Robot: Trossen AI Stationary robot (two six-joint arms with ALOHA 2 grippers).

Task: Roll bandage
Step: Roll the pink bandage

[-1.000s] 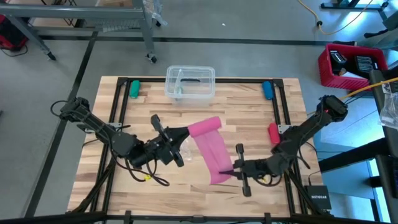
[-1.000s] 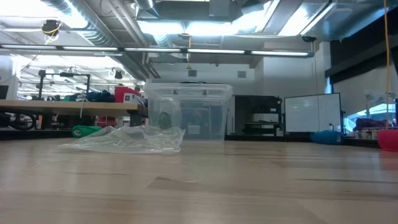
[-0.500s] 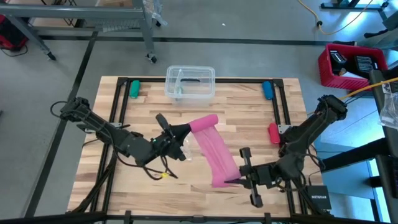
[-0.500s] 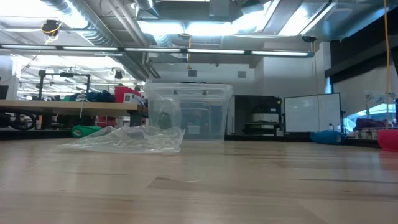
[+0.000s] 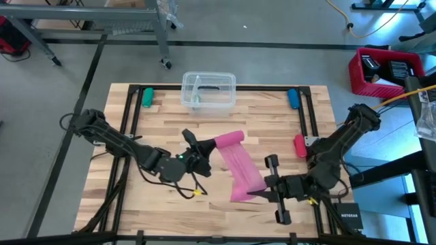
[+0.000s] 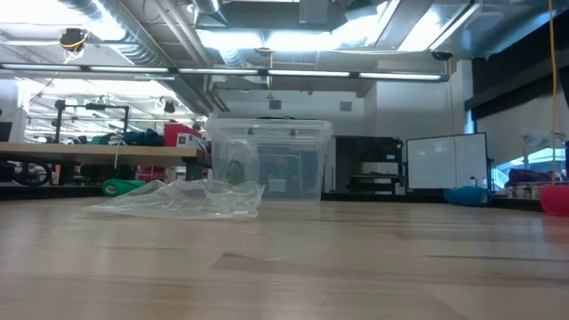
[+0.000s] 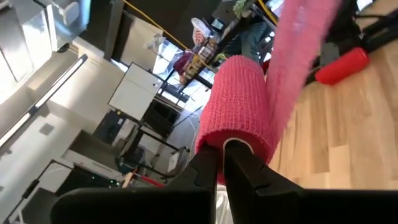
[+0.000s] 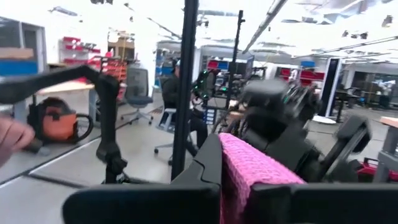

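The pink bandage (image 5: 240, 167) is held between both grippers as a strip, with a partly wound roll (image 5: 229, 141) at its far end. My left gripper (image 5: 204, 151) is shut on the roll near the table's middle. In the left wrist view the roll (image 7: 239, 106) fills the middle, and the strip (image 7: 298, 50) runs off it. My right gripper (image 5: 253, 195) is shut on the strip's near end, toward the front right. The low view shows neither the bandage nor a gripper. My left gripper pinches the rim of the roll's open end (image 7: 231, 144) between its two fingers. The fingers come level from the table's left and lie along the roll's axis. The roll lies level, with the strip leaving its side. My right gripper pinches the strip's near end (image 8: 244, 169) between its two fingers, which come about level from the table's right. The cloth lies flat between the fingers, which hide how many layers it has. From here the strip runs toward the roll.
A clear plastic container (image 5: 208, 90) stands at the far middle. A crumpled clear wrapper (image 6: 178, 197) lies on the table. A small red object (image 5: 300, 145) lies at the right. A green piece (image 5: 146, 96) and a blue piece (image 5: 293, 99) lie at the far corners.
My left gripper has gone toward the table's right and down with the roll, turning about its own axis. My right gripper has risen and drawn slightly toward the near right with the strip's end. The strip now runs at about the same slant between them, but wider at its near end.
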